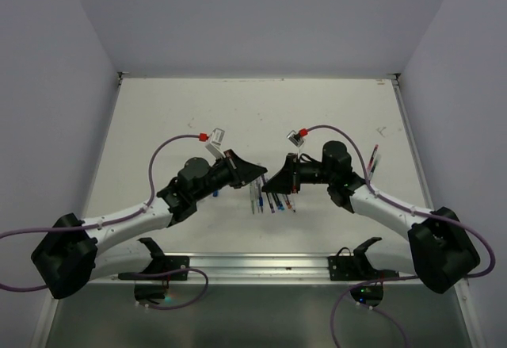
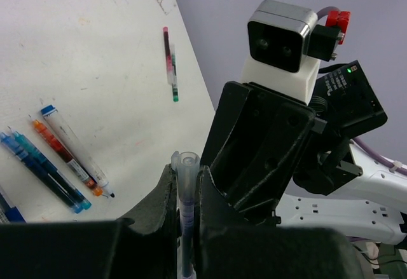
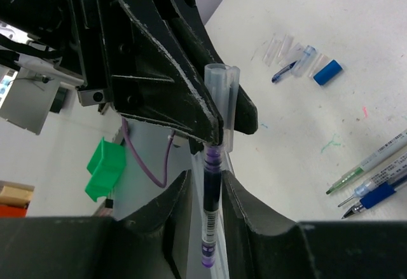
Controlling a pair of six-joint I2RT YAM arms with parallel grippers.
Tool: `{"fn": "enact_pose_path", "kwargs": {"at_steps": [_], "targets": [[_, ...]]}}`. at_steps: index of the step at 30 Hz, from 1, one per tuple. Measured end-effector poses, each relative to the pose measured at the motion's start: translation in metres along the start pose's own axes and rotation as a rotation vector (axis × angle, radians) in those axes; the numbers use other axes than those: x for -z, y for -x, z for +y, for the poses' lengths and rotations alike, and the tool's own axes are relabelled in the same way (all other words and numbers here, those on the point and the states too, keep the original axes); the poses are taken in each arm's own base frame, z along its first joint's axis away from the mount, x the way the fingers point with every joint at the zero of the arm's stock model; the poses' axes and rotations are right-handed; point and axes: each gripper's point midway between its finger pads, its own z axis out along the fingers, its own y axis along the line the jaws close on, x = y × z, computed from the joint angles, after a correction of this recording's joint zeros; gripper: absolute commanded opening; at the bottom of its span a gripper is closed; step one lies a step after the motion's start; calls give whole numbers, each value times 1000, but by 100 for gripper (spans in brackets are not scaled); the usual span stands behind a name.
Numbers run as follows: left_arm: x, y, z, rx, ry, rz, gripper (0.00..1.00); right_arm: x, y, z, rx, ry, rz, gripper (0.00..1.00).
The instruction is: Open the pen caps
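A thin pen (image 3: 208,228) with purple ink hangs in the air between the two grippers above the table's near middle. Its clear cap (image 2: 185,164) sticks up between the fingertips of my left gripper (image 2: 186,172), which is shut on it. In the right wrist view the same cap (image 3: 221,91) is pinched by the left gripper's black fingers. My right gripper (image 3: 206,178) stands open around the barrel, with a slim gap on each side. From above, the left gripper (image 1: 257,175) and the right gripper (image 1: 274,180) meet tip to tip.
Several pens (image 1: 273,202) lie side by side on the white table below the grippers. Loose clear caps (image 3: 280,49) and a blue cap (image 3: 327,72) lie to their left. Two more pens lie at the right. A green bin (image 3: 105,168) sits off the table.
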Motion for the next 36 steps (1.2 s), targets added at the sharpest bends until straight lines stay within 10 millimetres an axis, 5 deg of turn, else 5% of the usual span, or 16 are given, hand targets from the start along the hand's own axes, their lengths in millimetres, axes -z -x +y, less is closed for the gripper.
{"fn": "enact_pose_path", "kwargs": {"at_steps": [3, 14, 21, 23, 28, 36], "targets": [[2, 2, -3, -2, -6, -9, 0, -1, -2, -3, -5, -5, 5, 0], [3, 1, 24, -2, 143, -9, 0, -12, -12, -24, 4, -130, 36, 0], [7, 20, 42, -56, 361, -49, 0, -26, -6, -36, 127, -299, 10, 0], [7, 36, 45, -82, 413, -100, 0, -28, -8, -39, 146, -349, 16, 0], [18, 109, 53, -110, 526, -341, 0, -17, -55, -65, 99, -507, 153, 0], [41, 126, 66, -205, 623, -381, 0, 15, -68, -99, 79, -762, 205, 0]]}}
